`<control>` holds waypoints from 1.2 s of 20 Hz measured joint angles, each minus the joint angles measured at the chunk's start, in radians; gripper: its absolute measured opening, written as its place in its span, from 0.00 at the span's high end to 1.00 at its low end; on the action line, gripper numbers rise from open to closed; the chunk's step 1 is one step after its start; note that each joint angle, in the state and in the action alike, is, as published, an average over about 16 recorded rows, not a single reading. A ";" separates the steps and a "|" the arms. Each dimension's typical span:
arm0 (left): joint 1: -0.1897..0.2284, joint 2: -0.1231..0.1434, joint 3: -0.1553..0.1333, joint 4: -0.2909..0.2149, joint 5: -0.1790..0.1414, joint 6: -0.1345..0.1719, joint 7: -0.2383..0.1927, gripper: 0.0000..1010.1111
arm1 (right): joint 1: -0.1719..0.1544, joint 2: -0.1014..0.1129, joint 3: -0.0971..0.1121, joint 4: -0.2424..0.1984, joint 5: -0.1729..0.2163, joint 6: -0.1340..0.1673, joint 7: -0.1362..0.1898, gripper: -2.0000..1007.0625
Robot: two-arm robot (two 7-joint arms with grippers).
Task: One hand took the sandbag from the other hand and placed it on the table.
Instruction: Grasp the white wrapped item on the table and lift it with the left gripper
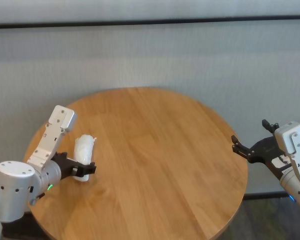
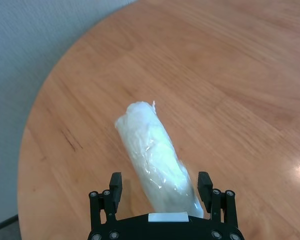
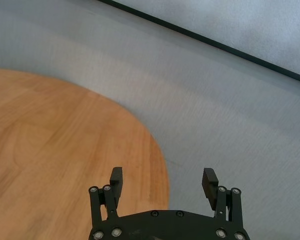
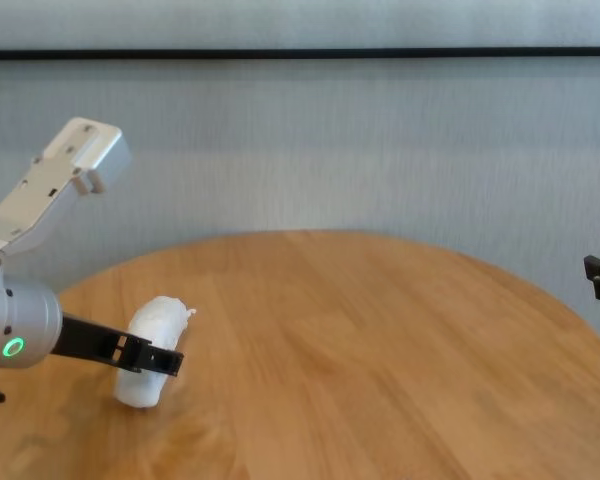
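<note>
A small white sandbag (image 2: pixel 157 157), lumpy and wrapped in shiny clear plastic, is lying on the left part of a large round wooden table (image 1: pixel 155 160), with its knotted end pointing away from the robot. No brand name or writing is showing on the bag. The left claw (image 2: pixel 161 186) is sitting around the bag's near end, its two black fingers (image 2: pixel 114 186) standing wide apart on either side; from the left wrist view, one finger seems just beside the plastic and the other has a gap, and whether either is actually touching cannot be told. A small blank white label is showing on the claw's black body, with nothing readable on it. In the head view the sandbag (image 1: pixel 83 150) is resting near the table's left edge, and the left claw (image 1: pixel 85 171) is reaching in from the robot's silver wrist, where a green light is glowing. The chest view is showing the same claw (image 4: pixel 145 358) low over the table top, with the sandbag (image 4: pixel 152 350) poking out past its fingers. The right claw (image 1: pixel 241 148) is hanging off the table's right edge, well apart from the bag. Its fingers (image 3: pixel 116 180) are spread wide and are holding nothing, with the table's rim and a grey wall beyond them.
</note>
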 joint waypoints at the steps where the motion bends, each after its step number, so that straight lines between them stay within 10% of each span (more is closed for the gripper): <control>1: -0.002 -0.002 0.001 0.004 0.003 0.003 -0.002 0.01 | 0.000 0.000 0.000 0.000 0.000 0.000 0.000 0.01; 24: -0.010 -0.010 0.019 0.045 0.062 0.008 -0.008 0.01 | 0.000 0.000 0.000 0.000 0.000 0.000 0.000 0.01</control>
